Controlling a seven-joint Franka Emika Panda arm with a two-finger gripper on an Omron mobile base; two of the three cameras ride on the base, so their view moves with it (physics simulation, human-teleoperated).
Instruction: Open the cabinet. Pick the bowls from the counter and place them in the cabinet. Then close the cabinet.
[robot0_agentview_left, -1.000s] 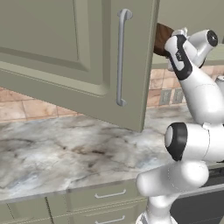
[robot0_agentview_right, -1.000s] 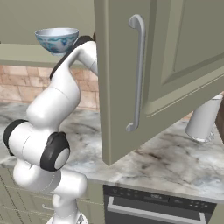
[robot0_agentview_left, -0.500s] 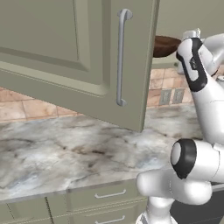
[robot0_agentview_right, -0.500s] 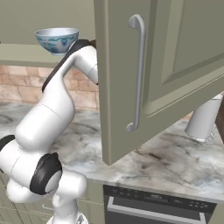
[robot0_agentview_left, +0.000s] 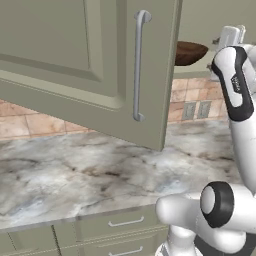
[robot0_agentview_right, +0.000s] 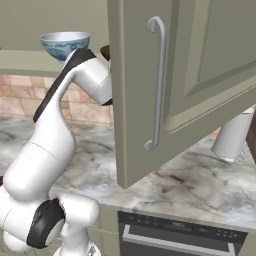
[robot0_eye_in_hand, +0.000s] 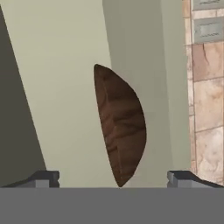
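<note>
The olive-green cabinet's door (robot0_agentview_left: 75, 60) stands swung open, its silver bar handle (robot0_agentview_left: 140, 65) facing me. On the cabinet shelf stands the dark brown wooden bowl (robot0_agentview_left: 190, 52), which in the rolled hand view looks as if it lay on its side (robot0_eye_in_hand: 122, 127). My gripper (robot0_eye_in_hand: 113, 180) is open just short of it, one fingertip (robot0_eye_in_hand: 43, 178) on either side, touching nothing. The white bowl with blue pattern (robot0_agentview_right: 65, 44) stands on the same shelf, further left in the right base view. The marble counter (robot0_agentview_left: 75, 170) runs below.
A pale grey cylindrical container (robot0_agentview_right: 232, 137) stands on the counter (robot0_agentview_right: 200, 180) at the right, behind the door's edge. An oven front (robot0_agentview_right: 180, 235) sits under the counter. Drawers with short handles (robot0_agentview_left: 125, 222) lie below. The open door (robot0_agentview_right: 190, 75) hangs out over the counter, close to my arm (robot0_agentview_right: 80, 75).
The jaws have opened and let go of the brown bowl, which stays on the shelf. The hand has drawn back from it, to the right in the left base view.
</note>
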